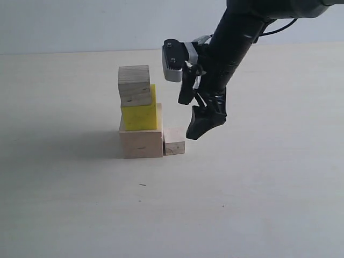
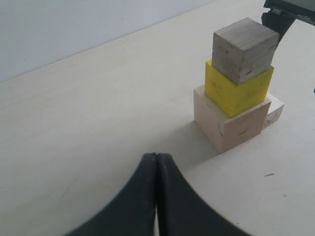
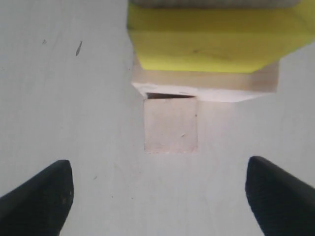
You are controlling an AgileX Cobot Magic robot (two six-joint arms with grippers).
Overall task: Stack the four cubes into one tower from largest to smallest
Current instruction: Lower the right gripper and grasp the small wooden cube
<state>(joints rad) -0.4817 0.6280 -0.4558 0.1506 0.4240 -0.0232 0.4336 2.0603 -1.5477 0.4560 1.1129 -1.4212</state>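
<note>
Three-cube tower [image 1: 138, 115] with the smallest cube [image 1: 174, 141] beside it
Left of centre in the exterior view, the large pale cube [image 1: 141, 143] carries the yellow cube [image 1: 142, 117] and a greyish wood cube [image 1: 134, 85] (set slightly leftward). The smallest cube sits against the large one's right side. The right gripper [image 1: 203, 122] hovers just right of it, jaws wide and empty; the left gripper [image 2: 156, 196] is pressed closed. The table [image 1: 242, 204] is pale and the wall [image 1: 80, 24] is plain.
</note>
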